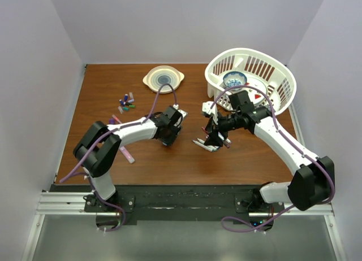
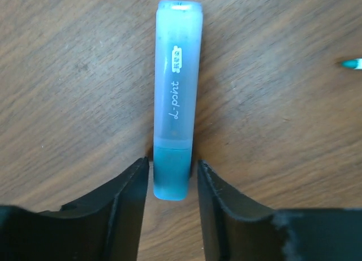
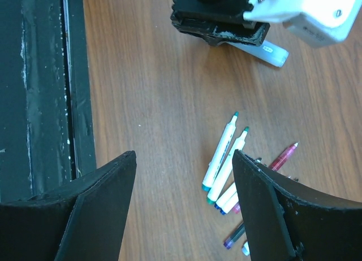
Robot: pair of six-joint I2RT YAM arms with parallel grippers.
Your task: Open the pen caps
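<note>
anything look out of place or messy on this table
A pinkish pen lies alone at the near left, well apart from the uncapped pens heaped in the middle. The loose pen caps are strewn at the far left, not gathered. Nothing looks spilled or broken.

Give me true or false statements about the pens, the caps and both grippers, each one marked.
1. The light blue translucent marker lies on the brown wooden table, one end between the fingers of the left gripper. True.
2. The right gripper holds a white pen. False: it is open and empty; the white pens lie on the table.
3. The white slatted plastic basket holds a blue-patterned bowl. True.
4. The small coloured caps are heaped in the basket. False: they lie on the table, near the cream bowl.
</note>
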